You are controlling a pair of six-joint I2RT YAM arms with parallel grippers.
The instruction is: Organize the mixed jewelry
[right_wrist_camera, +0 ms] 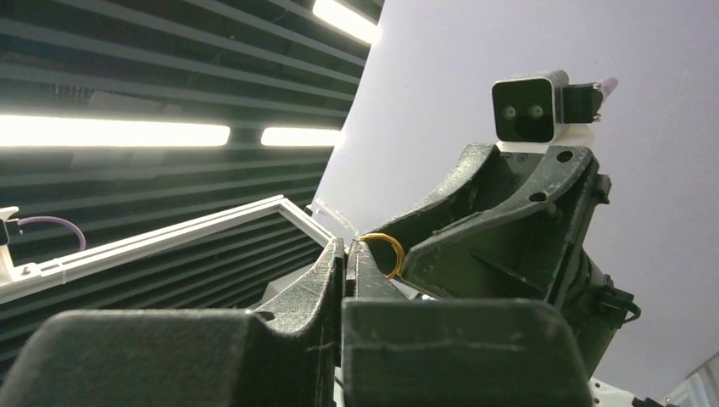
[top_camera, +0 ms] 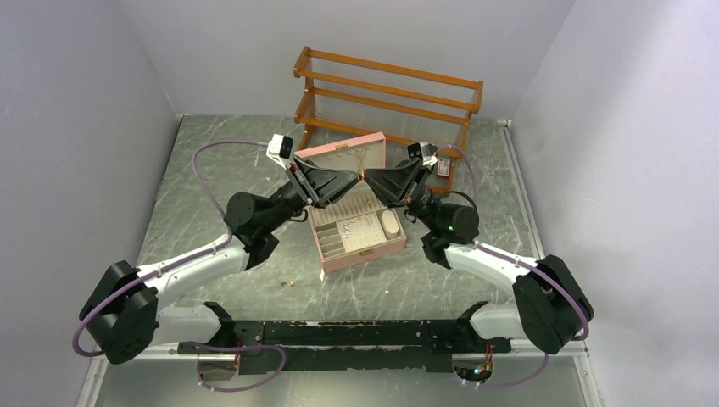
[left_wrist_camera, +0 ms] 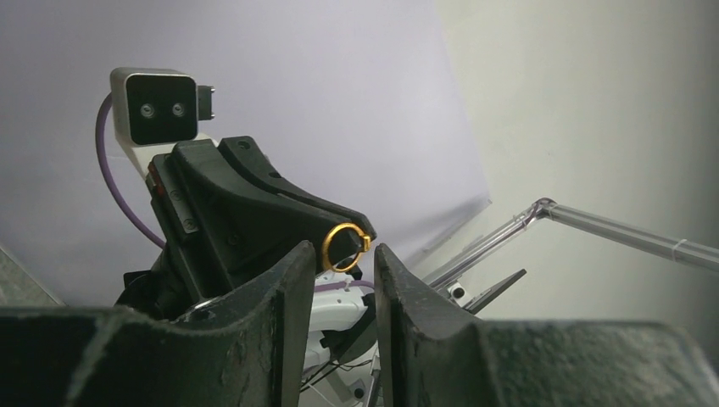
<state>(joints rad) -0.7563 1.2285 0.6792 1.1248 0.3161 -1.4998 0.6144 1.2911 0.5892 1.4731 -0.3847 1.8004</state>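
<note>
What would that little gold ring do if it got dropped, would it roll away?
Probably. Since the gold ring is a thin round hoop, it could roll or bounce. It looks stiff: pinched by one edge in the right gripper, it shows no bending. It is likely very light, being so thin.

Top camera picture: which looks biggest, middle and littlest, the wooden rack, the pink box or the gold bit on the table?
1. wooden rack
2. pink box, a bit smaller
3. gold bit, only a speck

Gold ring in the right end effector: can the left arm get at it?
Probably yes: the ring juts from the shut right end effector, and the open left end effector faces it, nothing between.
</note>
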